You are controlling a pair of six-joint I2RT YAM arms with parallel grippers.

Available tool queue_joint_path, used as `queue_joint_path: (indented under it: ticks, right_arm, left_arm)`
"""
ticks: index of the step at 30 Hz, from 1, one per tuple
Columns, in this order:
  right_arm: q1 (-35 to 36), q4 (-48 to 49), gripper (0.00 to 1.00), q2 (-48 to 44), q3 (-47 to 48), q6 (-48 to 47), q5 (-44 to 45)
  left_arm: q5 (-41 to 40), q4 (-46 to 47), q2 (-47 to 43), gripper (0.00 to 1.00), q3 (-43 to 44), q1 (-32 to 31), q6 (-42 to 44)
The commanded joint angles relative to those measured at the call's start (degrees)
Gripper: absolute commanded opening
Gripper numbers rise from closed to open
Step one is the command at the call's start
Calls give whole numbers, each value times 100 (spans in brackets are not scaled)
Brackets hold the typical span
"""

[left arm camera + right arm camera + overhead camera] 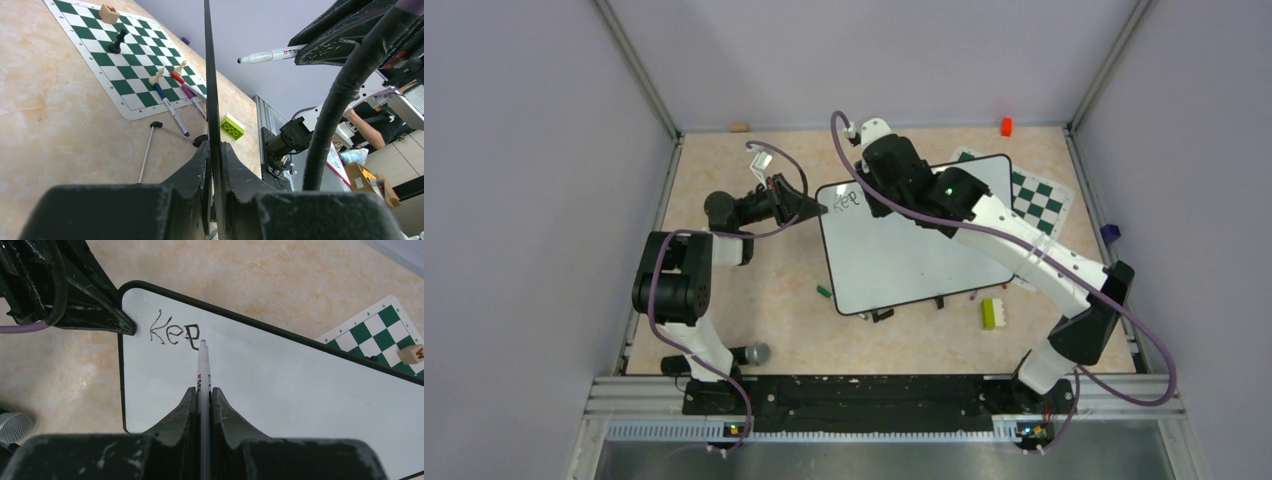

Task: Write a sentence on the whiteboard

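The right fingers (pixel 191 399) are clenched on a marker (pixel 203 367) — its tip hovers close to the whiteboard (pixel 280 385) just past them, at the end of the unfinished sentence (pixel 175 334). The left fingers (pixel 202 162) grip the whiteboard's edge — beside the first letter.

Bright even light, soft shadows, mild sheen on whiteboard (pixel 300 390), close jaws blurred

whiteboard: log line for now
left hand: shut on black-rimmed white whiteboard | right hand: shut on white marker | sentence: few letters written
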Motion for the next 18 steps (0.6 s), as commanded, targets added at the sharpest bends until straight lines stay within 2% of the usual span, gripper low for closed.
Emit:
queue_joint_path:
  ticks: [1,18]
  right_arm:
    - [-31,201,0,75,125,34,238]
    - [-77,585,0,228,-156,31,413]
  left_arm:
    - [149,351,-67,9,-30,-12,183]
    - [155,343,-83,9,-41,-12,187]
